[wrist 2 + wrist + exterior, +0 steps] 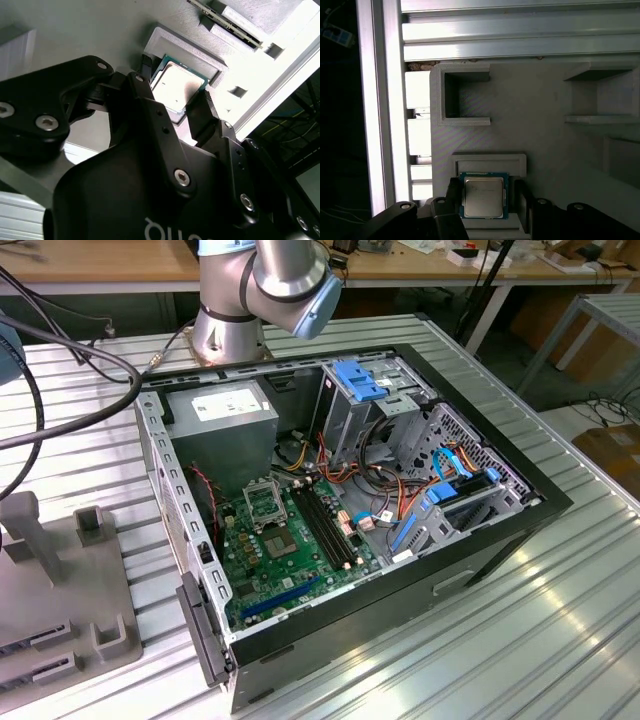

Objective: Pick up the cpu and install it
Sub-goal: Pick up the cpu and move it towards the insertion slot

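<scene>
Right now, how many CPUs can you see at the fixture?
1. The cpu lies in a pocket of the grey holder, between the fingers of the open gripper, in both wrist views. More could be hidden under the gripper body.

The gripper [487, 192] holds its two black fingers [521, 196] spread apart, one on each side of the claw's centre line. The arm [232, 320] base stands upright.

The ribbed metal surface [520, 640] is carrying an open computer case [420, 585]; a grey moulded fixture [70, 590] is sitting towards the exterior view's left; the arm's base [228, 340] is standing beyond the case.
</scene>
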Motion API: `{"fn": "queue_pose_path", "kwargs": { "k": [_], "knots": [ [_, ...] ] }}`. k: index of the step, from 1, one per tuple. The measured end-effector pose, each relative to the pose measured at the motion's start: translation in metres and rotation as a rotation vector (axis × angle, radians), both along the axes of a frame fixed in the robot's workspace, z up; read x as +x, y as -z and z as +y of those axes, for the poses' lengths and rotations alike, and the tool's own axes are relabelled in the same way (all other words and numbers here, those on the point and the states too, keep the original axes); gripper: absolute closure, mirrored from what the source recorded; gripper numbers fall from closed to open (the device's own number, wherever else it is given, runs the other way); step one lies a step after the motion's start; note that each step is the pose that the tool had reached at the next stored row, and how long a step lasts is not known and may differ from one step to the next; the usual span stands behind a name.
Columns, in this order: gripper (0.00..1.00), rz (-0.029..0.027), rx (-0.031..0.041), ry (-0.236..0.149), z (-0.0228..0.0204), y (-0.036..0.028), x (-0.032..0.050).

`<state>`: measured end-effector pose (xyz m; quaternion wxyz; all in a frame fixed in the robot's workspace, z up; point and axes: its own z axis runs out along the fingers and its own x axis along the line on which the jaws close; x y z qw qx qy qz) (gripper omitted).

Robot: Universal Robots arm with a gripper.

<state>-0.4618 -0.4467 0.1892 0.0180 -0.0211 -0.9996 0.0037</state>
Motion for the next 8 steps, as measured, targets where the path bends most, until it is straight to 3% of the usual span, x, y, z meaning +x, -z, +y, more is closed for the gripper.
{"fn": "queue_pose_path", "kwargs": {
  "k": [8],
  "knots": [
    [0.44,-0.0001,0.0000,0.000,0.0000,-0.0003,0.0000]
  ]
}}
